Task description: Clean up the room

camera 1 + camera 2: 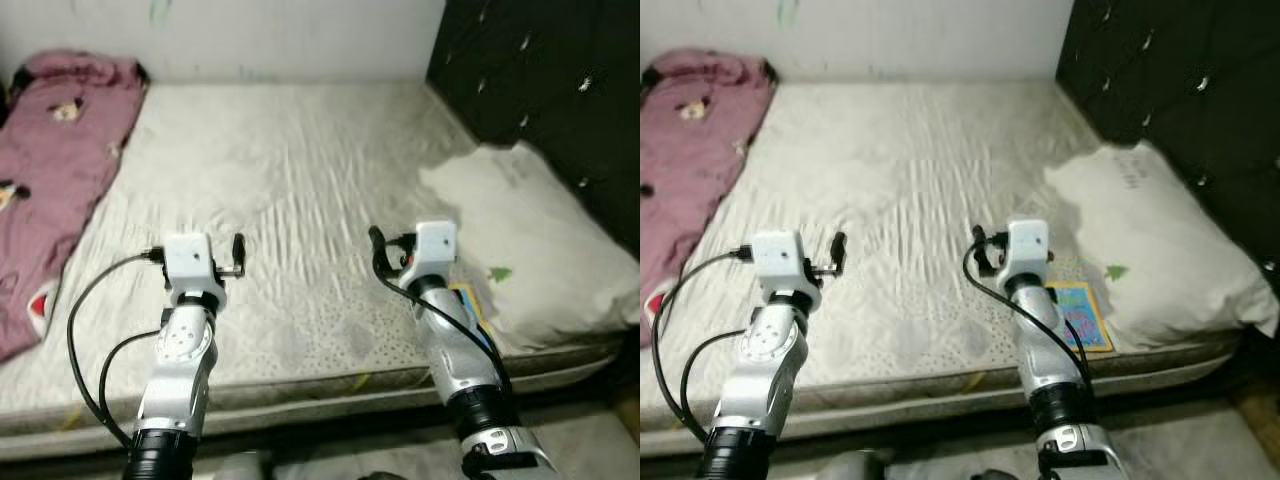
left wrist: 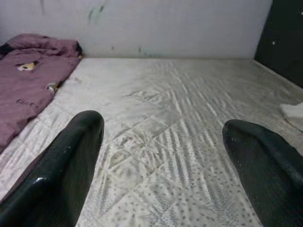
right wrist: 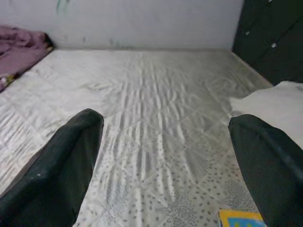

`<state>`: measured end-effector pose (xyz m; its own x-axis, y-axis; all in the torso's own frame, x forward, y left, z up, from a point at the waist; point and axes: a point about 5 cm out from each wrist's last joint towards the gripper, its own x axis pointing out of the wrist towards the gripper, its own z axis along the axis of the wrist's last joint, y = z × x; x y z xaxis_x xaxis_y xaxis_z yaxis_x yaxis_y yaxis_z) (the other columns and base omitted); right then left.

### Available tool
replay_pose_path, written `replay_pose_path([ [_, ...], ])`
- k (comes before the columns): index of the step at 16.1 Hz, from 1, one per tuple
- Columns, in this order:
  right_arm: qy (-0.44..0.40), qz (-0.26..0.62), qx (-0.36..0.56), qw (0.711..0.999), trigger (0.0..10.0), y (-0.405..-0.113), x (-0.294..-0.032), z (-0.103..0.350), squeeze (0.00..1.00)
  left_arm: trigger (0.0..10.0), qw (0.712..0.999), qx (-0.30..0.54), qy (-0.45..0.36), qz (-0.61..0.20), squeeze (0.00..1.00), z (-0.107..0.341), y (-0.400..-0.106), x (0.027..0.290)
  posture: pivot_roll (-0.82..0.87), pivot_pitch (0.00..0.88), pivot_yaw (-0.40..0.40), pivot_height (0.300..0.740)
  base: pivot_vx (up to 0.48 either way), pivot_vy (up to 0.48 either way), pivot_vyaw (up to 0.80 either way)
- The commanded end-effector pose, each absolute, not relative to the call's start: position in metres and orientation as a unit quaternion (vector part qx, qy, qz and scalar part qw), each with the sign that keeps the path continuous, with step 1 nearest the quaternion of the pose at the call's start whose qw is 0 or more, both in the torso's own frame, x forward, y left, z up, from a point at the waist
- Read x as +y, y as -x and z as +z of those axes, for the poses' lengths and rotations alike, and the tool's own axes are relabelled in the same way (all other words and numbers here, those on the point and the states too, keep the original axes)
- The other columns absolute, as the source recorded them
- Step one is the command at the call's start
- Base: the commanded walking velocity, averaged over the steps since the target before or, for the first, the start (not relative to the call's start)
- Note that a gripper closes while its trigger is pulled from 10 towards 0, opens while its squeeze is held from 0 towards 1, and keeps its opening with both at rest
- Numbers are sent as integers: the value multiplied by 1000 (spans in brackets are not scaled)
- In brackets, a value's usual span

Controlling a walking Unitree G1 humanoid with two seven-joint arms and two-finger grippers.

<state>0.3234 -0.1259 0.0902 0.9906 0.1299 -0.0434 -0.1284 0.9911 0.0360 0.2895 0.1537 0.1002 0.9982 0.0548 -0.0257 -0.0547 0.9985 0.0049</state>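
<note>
A white quilted mattress (image 1: 300, 160) lies before me. A purple blanket (image 1: 50, 170) with cartoon prints is bunched along its left side. A white pillow (image 1: 530, 250) rests at the right by the headboard. A colourful book (image 1: 1080, 315) lies flat near the front right edge, beside the pillow and partly under my right arm. My left gripper (image 1: 238, 255) hovers open over the bare front left of the mattress, holding nothing. My right gripper (image 1: 378, 248) hovers open just left of the book, also holding nothing. In the right wrist view the book's corner (image 3: 239, 218) shows below the wide-spread fingers (image 3: 71, 161).
A black tufted headboard (image 1: 560, 80) stands along the right side. A pale wall (image 1: 250, 35) runs behind the bed. The mattress's front edge (image 1: 300, 390) is close to my body, with grey floor (image 1: 1200, 440) below it.
</note>
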Motion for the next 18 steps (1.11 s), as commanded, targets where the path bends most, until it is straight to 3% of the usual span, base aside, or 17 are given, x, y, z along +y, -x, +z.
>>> replay_pose_path([
  [1,-18,73,10,997,10000,-326,-118,97,0,10000,999,15,-8,35,0,101,-290,162,118,0,-32,740,0,480,0],
  [18,-7,73,22,997,10000,-329,-118,94,0,10000,999,20,2,37,0,99,-289,163,122,0,-39,740,0,480,0],
])
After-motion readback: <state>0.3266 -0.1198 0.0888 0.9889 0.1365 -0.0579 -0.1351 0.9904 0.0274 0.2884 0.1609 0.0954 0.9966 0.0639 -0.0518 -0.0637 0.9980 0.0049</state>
